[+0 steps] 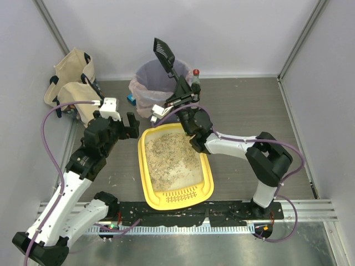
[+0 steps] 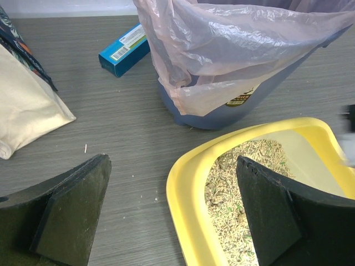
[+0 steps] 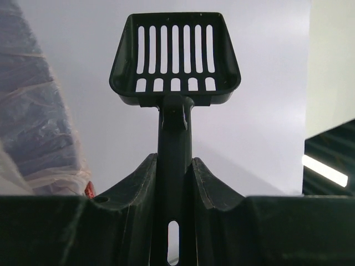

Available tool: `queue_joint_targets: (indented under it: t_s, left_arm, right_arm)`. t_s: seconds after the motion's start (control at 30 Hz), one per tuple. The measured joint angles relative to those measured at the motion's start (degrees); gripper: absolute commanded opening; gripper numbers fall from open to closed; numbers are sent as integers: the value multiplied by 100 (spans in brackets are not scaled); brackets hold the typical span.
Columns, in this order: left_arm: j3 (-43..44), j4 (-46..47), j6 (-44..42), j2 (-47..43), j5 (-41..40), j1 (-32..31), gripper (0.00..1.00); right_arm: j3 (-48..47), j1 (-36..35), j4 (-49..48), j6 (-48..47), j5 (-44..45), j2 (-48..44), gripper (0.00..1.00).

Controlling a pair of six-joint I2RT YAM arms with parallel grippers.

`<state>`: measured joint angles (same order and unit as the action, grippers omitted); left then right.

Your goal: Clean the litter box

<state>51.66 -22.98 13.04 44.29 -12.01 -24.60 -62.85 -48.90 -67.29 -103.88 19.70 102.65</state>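
Observation:
The yellow litter box (image 1: pixel 206 166) lies mid-table, slotted grille at its near end, beige-grey granules (image 1: pixel 172 158) inside. Its far-left corner shows in the left wrist view (image 2: pixel 191 183). My right gripper (image 1: pixel 180 91) is shut on the handle of a black slotted scoop (image 1: pixel 164 52), held upright over the far end of the box beside the bin. In the right wrist view the gripper (image 3: pixel 175 166) clamps the handle and the scoop (image 3: pixel 175 58) looks empty. My left gripper (image 1: pixel 119 124) is open and empty, just left of the box's far-left corner; its jaws (image 2: pixel 172 210) hang well above the rim.
A round blue bin with a clear liner (image 1: pixel 152 83) stands behind the box, seen close in the left wrist view (image 2: pixel 233 55). A beige tote bag (image 1: pixel 72 83) sits at far left. A small blue carton (image 2: pixel 125 50) lies by the bin. Walls enclose three sides.

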Motion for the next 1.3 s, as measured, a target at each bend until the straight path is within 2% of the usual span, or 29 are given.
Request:
queue_joint_targets:
  t_s: [0.3, 0.5, 0.63, 0.87, 1.13, 1.3]
  left_arm:
    - [-2, 0, 2, 26, 4, -4, 100]
    - [-4, 0, 7, 140, 52, -35, 100]
    - [-4, 0, 22, 243, 68, -55, 100]
    - [-4, -4, 28, 463, 68, -57, 100]
    - [-4, -15, 149, 627, 146, -57, 100]
    - [-4, -74, 166, 815, 157, -57, 100]
  right_arm:
    - [422, -542, -46, 1637, 1005, -1779, 1]
    - [960, -748, 837, 3456, 1934, -2911, 1]
    - [997, -848, 2448, 5375, 2299, -3589, 1]
    - [590, -879, 5563, 8992, 2227, -4649, 1]
    - [-551, -879, 8817, 11676, 1445, -4391, 2]
    - [-1534, -879, 10939, 12823, 638, -4256, 1]
